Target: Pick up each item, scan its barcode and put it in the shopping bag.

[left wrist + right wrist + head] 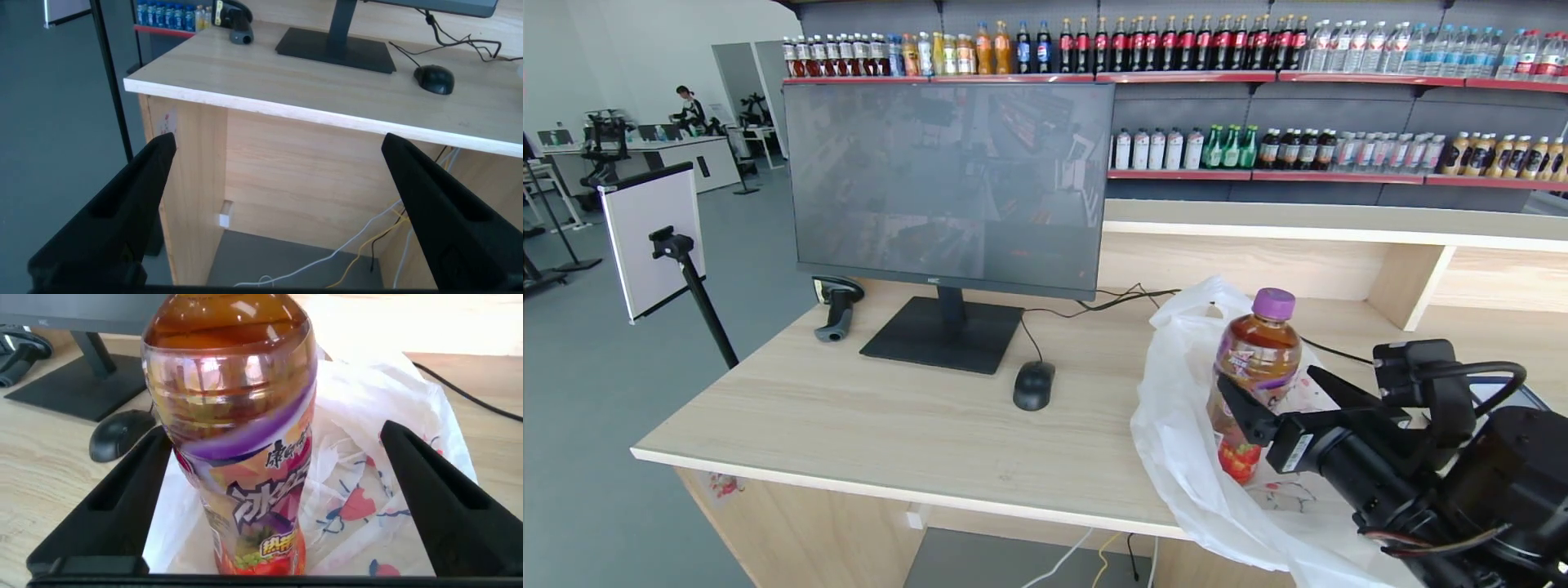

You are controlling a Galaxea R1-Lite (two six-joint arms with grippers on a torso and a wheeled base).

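Your left gripper [278,143] sits at about the level of the counter [849,408] top, facing its wooden front near the left corner. Its fingers are spread wide in open air. On the counter, farthest left, you have the handheld scanner [836,310] resting in its stand just beside the monitor [947,184]. The monitor's flat base sits toward the back. The mouse [1034,385] lies in front of that base on its right side, with its cable [1111,300] running back behind the screen.

Farther right, the white shopping bag [1176,425] is crumpled across the counter's right part and hangs over the front edge. The bottle [1258,359], purple-capped and filled with amber drink, stands upright on the bag. Your right arm comes in low from the right, roughly level. Your right gripper [274,429] is parted around the bottle's lower half, one finger on each side. The far finger stands clear of the label. You cannot tell whether the near one touches.
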